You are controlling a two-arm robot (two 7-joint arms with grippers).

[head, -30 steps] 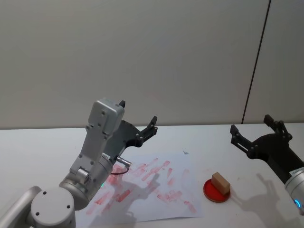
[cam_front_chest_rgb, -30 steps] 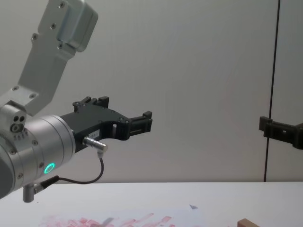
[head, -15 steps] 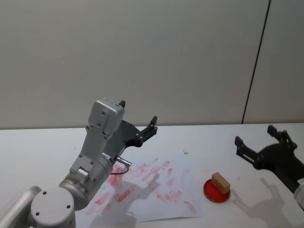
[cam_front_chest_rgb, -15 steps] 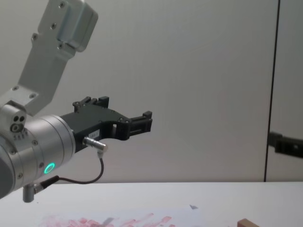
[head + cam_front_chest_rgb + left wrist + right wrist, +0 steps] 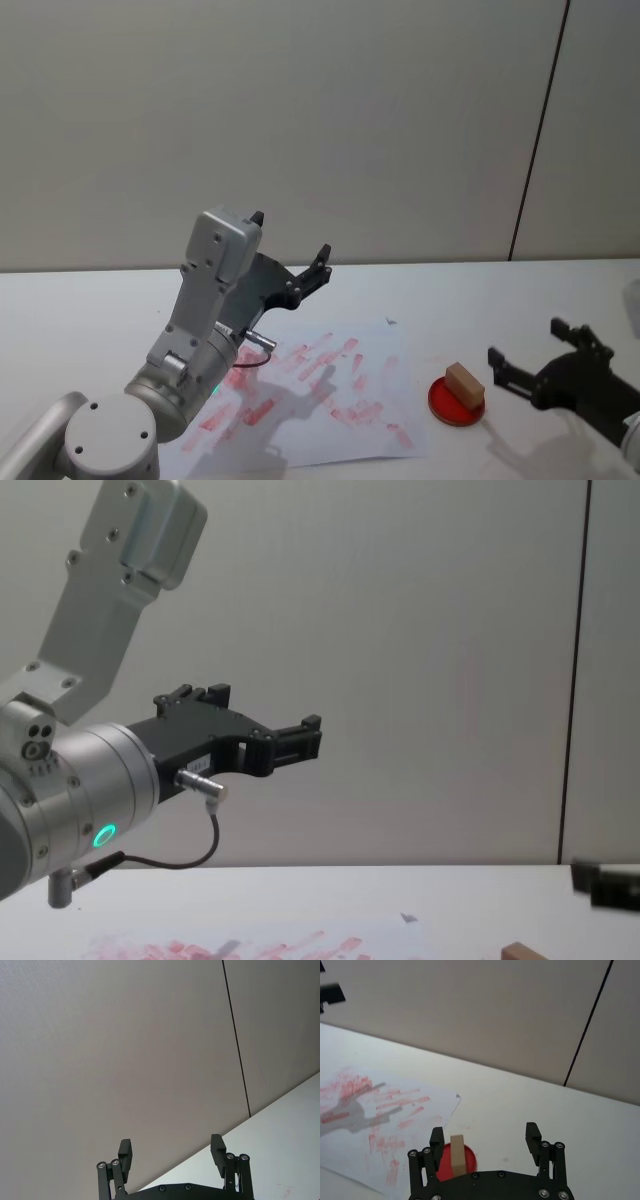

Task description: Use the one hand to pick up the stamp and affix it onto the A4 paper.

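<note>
On round red pad (image 5: 441,402), rectangular wooden stamp (image 5: 464,382)

Left arm (image 5: 90,600), left of frame: silver-grey cast links, recessed round screws, glowing green ring (image 5: 104,834), black looped cable (image 5: 213,830) on a silver plug (image 5: 200,783). Left gripper (image 5: 170,1144) and right gripper (image 5: 484,1132): black linkage fingers, silver pivot screws.

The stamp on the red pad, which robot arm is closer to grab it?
Right. The right gripper, open, hangs low just beside the stamp on its red pad; the left gripper is raised farther off.
</note>
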